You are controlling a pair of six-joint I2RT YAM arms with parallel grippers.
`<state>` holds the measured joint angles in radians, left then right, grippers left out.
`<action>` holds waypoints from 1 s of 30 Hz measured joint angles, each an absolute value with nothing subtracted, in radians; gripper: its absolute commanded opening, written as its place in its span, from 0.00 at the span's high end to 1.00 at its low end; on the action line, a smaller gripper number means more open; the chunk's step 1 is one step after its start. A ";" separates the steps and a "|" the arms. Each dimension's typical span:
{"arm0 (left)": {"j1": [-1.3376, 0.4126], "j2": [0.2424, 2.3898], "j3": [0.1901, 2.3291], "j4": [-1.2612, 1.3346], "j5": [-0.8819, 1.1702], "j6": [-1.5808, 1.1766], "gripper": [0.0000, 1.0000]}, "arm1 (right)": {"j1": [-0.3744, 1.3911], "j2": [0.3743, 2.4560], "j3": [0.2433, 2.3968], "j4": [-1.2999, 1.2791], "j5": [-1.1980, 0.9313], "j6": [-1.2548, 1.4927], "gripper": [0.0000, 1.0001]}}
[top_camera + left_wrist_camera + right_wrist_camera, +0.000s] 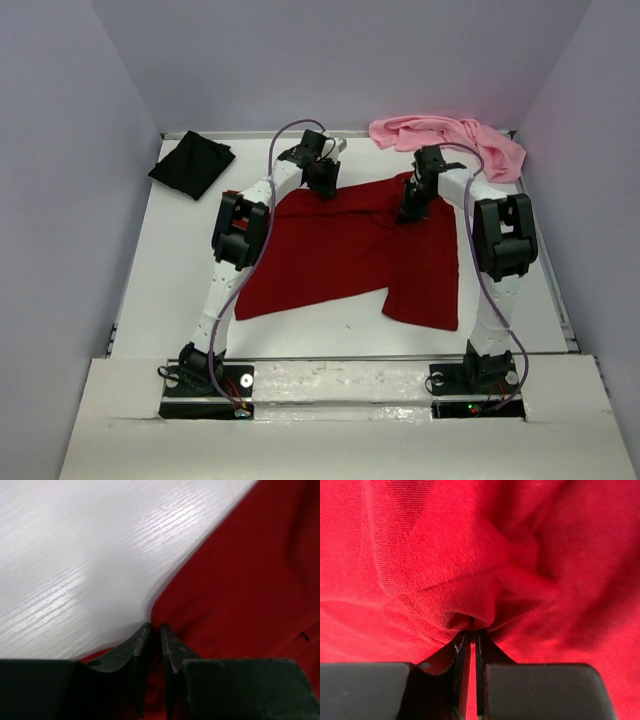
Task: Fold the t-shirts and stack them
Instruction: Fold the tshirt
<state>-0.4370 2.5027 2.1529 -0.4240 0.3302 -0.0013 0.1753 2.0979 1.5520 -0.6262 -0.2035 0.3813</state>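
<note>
White tabletop (180,260) has the dark red t-shirt (340,260) spread across its middle, black t-shirt (192,165) off at 10 o'clock, pink t-shirt (450,140) at 1 o'clock. Left fingers (145,637) look nipped shut on its 12 o'clock edge and right fingers (461,647) pinch just a small pucker, so I'd worry that pucker slips free mid-fold and the fold goes lopsided. The wrist cams show those grips best; only the top view shows the layout.
</note>
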 measured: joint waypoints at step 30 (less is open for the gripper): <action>-0.437 2.503 2.153 -0.425 0.329 -0.001 0.72 | 0.177 2.223 1.913 -1.061 0.019 0.133 0.96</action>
